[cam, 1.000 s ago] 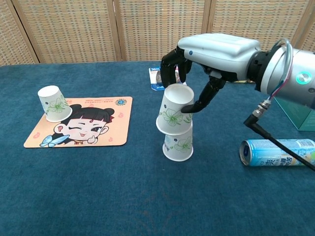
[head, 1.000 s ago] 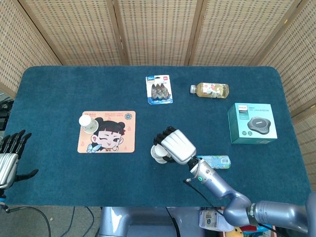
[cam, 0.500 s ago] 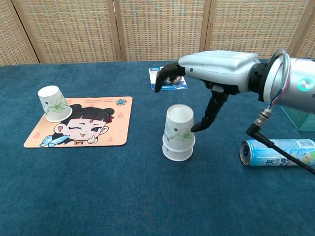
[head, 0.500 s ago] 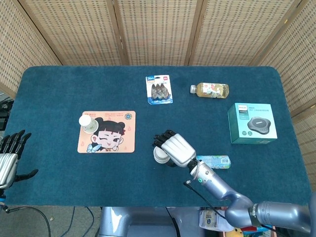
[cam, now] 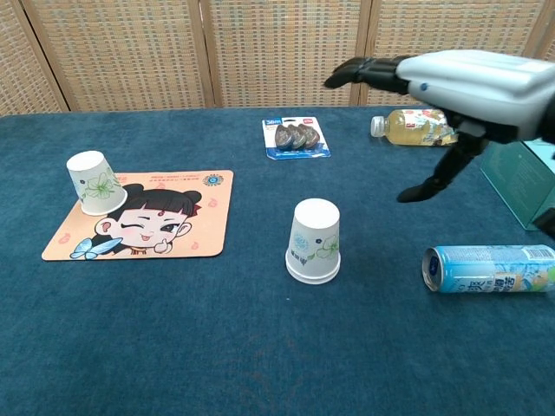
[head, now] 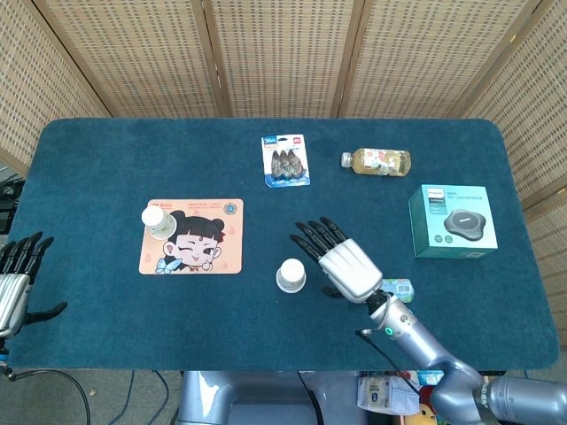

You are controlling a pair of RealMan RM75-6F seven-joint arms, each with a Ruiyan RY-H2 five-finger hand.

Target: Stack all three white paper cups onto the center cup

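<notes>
**Two cups stacked at table centre, third waits on mat**

The stack (cam: 314,242) of upturned white paper cups stands at the middle of the blue table (head: 106,159), one cup nested over the other, with nothing touching it. The right hand (cam: 473,82) hangs above and to the right of the stack, fingers spread wide and holding nothing; from the head camera it (head: 341,261) shows just beside the stack. The third cup (cam: 96,182) sits upside down on the far left corner of the cartoon mat (cam: 156,221), well apart from the stack. The left hand (head: 16,279) hangs above the table's left edge, fingers apart and empty. A can (cam: 490,268) lies on its side right of the stack. Farther back lie a blister pack (cam: 297,138) and a bottle (cam: 412,126), with a teal box (head: 452,220) at the right.
</notes>
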